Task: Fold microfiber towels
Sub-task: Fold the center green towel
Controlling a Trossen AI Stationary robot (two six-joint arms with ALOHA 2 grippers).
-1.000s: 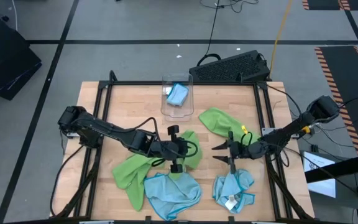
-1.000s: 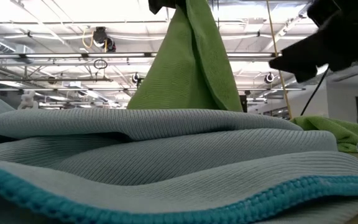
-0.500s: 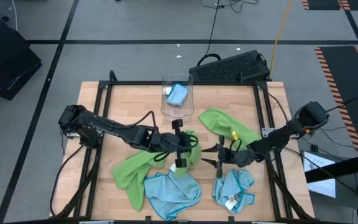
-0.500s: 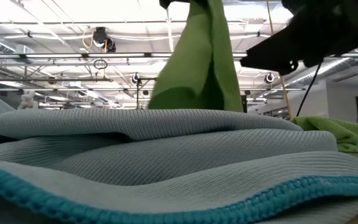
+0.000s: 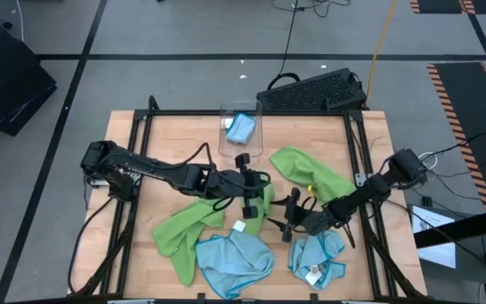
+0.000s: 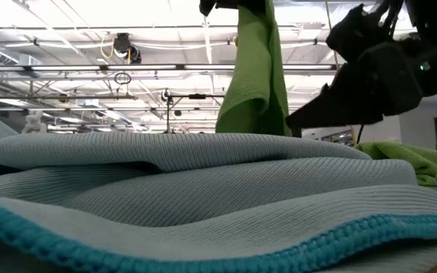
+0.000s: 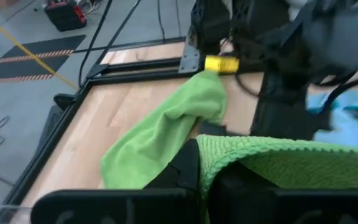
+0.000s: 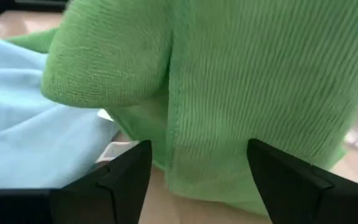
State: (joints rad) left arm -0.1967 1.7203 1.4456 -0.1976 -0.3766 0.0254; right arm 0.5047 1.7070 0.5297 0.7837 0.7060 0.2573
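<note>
Lime green, ribbed microfiber towel (image 5: pixel 194 226) hangs lifted by one edge above the middle of the pale wooden table (image 5: pixel 175 135), its lower end hanging below the left gripper. Left gripper (image 5: pixel 247 192) over table centre, fingers pressed together on the raised edge of that towel; low view shows the cloth (image 6: pixel 255 72) dangling straight down from it. Left wrist view: green fold (image 7: pixel 278 158) clamped at the fingers.

Right gripper (image 5: pixel 287 221) just right of the hanging towel, fingers (image 8: pixel 120 174) spread wide, nothing between them yet; right wrist view puts the green cloth (image 8: pixel 247 87) directly ahead of the two tips.

Second lime green towel (image 5: pixel 306 169) lies crumpled right of table centre, near the right arm. Light blue towel (image 5: pixel 233 263) bunched at the near edge, just under the hanging one; small white tag (image 5: pixel 237 225) at its top. Another light blue towel (image 5: pixel 317 256) crumpled right of it, below the right gripper, apart from the first. Clear plastic bin (image 5: pixel 240 131) at the far edge of the table, a light blue folded towel (image 5: pixel 241 127) inside
</note>
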